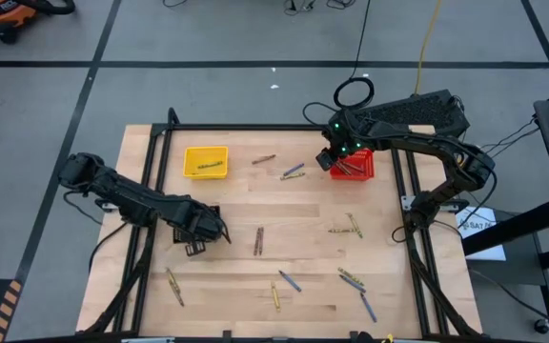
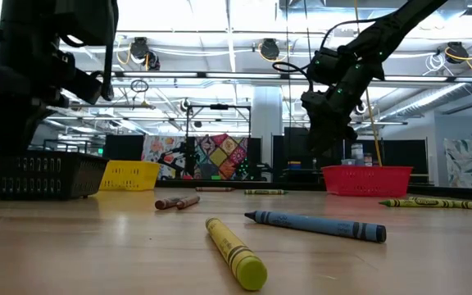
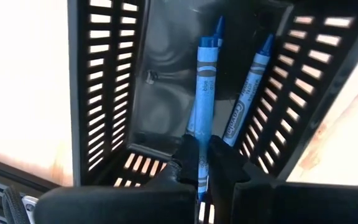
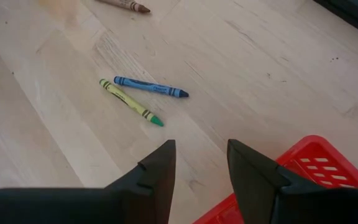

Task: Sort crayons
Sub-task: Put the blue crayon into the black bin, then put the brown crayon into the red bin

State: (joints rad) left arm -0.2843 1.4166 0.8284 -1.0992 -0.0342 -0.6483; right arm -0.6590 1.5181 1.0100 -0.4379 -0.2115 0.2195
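**Blue crayon pinched over the black basket, right arm at the red one**

Nearest the low camera, a yellow crayon (image 2: 236,252) and a blue crayon (image 2: 316,224) lay on the wooden table (image 1: 303,219), their far ends close together. Behind them rested a brown-red crayon (image 2: 177,201), and more crayons were scattered over the near half of the table, among them a yellow one (image 1: 175,287) near the left corner and a blue-grey one (image 1: 367,306) toward the right.

At the left side the left gripper (image 3: 202,163) hung over the black basket (image 3: 114,81), fingers clamped on a blue crayon (image 3: 204,81) that pointed down into it; a second blue crayon (image 3: 247,93) leaned against the basket's inner wall just beside the first.

Farther back, the yellow basket (image 1: 205,161) stood with a crayon inside. The right gripper (image 4: 201,168) hovered at the red basket (image 1: 354,168), its fingers spread apart and holding nothing. Beyond its fingers a blue crayon (image 4: 151,87) and a yellow-green crayon (image 4: 131,102) lay just beside each other on the bare wood.
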